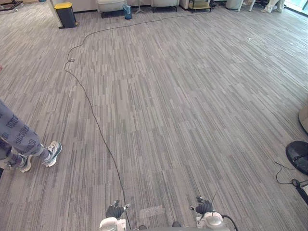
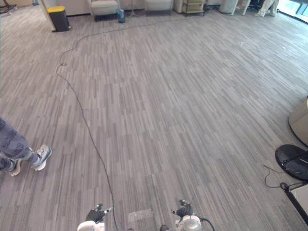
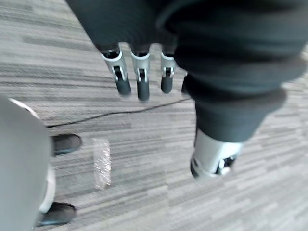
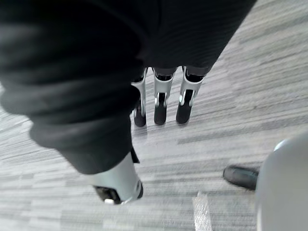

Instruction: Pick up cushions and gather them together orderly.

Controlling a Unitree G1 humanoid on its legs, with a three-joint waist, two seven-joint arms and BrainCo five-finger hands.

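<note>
My left hand [image 1: 114,211] hangs low by my left side over grey striped carpet [image 1: 183,110]. In the left wrist view its fingers [image 3: 138,79] point down at a slant and hold nothing. At my right side my right hand [image 1: 204,207] hangs the same way, with its fingers [image 4: 161,98] straight and empty above the floor. Both hands are open. Pale upholstered seats [image 1: 111,5] stand along the far wall.
A person's legs in patterned trousers and light trainers [image 1: 29,149] stand at the left. By the far wall are a black bin with a yellow lid [image 1: 66,14] and a blue water jug. A round black base [image 1: 298,156] lies at the right edge. A clear scrap [image 1: 151,211] lies between my hands.
</note>
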